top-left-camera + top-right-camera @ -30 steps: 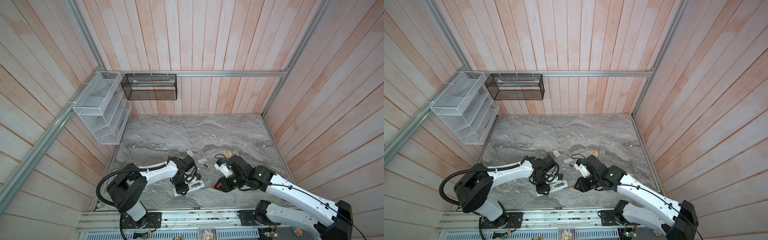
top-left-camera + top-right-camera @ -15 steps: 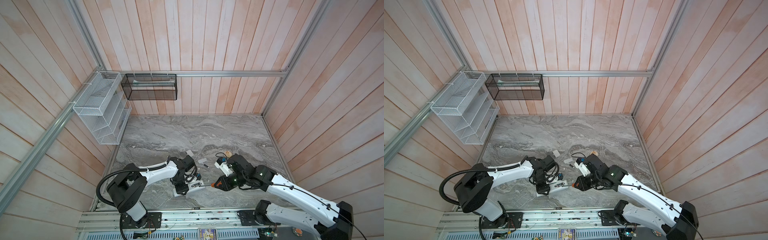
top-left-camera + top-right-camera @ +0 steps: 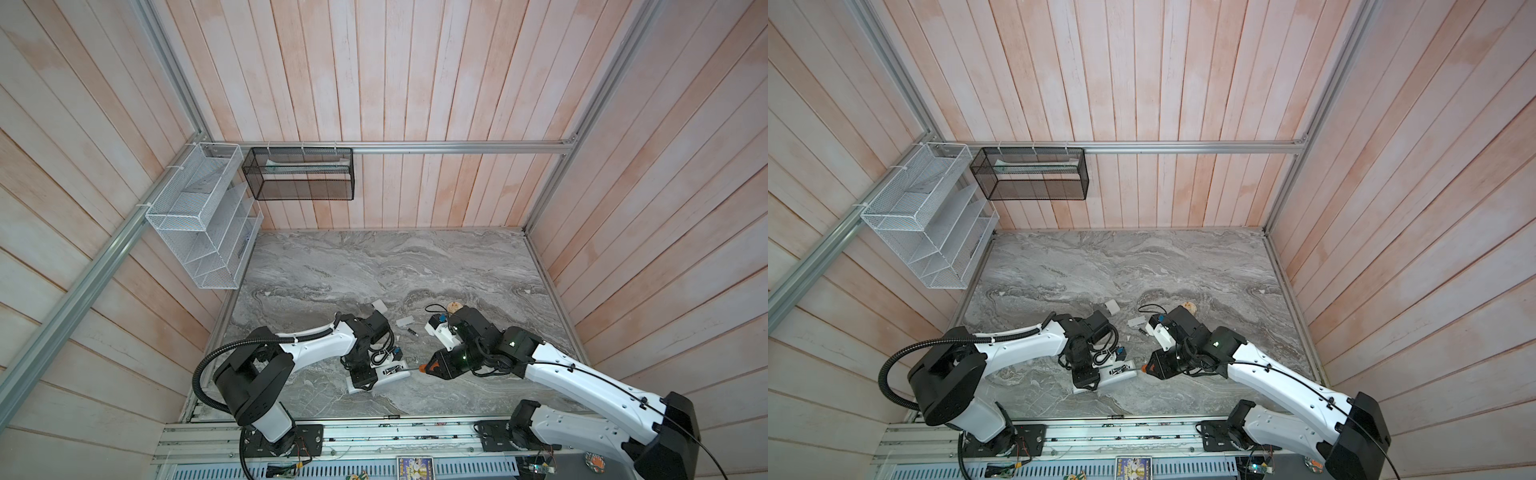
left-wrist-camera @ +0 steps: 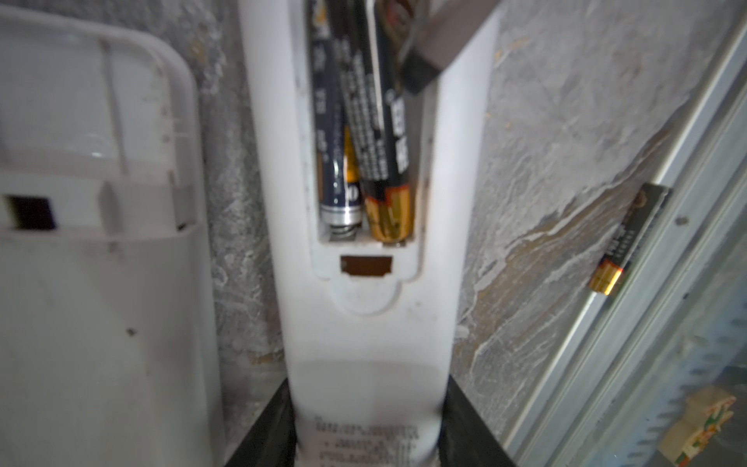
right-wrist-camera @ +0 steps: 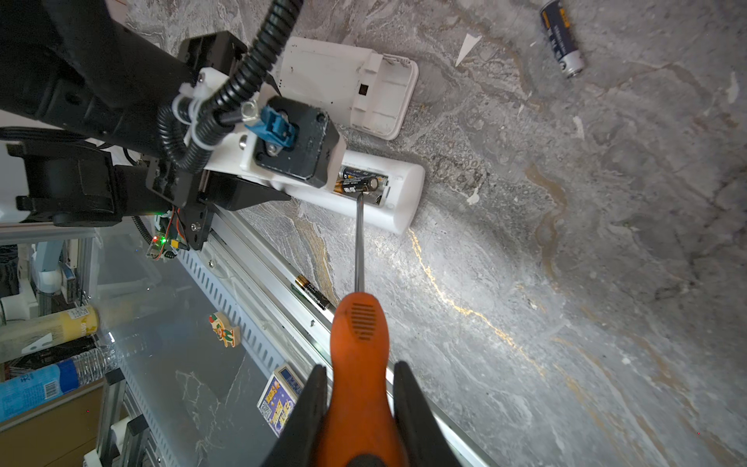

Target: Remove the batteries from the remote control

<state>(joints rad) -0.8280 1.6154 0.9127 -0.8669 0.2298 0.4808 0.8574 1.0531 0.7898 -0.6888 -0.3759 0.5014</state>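
My left gripper [image 4: 366, 440] is shut on the slim white remote control [image 4: 364, 323], which lies on the marble near the front edge in both top views [image 3: 395, 371] [image 3: 1121, 371]. Its compartment is uncovered and holds two batteries: one lies flat [image 4: 335, 161], the other [image 4: 388, 161] sits tilted, with one end raised. My right gripper [image 5: 359, 404] is shut on the orange handle of a screwdriver [image 5: 359, 335]. The screwdriver's tip rests at the end of the raised battery [image 5: 357, 184]. A loose battery [image 5: 562, 40] lies on the table.
A wider white remote [image 5: 347, 81] with an empty compartment lies beside the held one. Another battery [image 5: 313, 297] sits in the front metal rail. Two small white covers [image 3: 380, 305] [image 3: 404, 321] and a tan object [image 3: 454, 306] lie behind the arms. Wire baskets [image 3: 199, 216] hang on the left wall.
My right gripper has moved slightly left with the screwdriver, bringing its tip to the remote's compartment. The left arm and the remote have stayed still.
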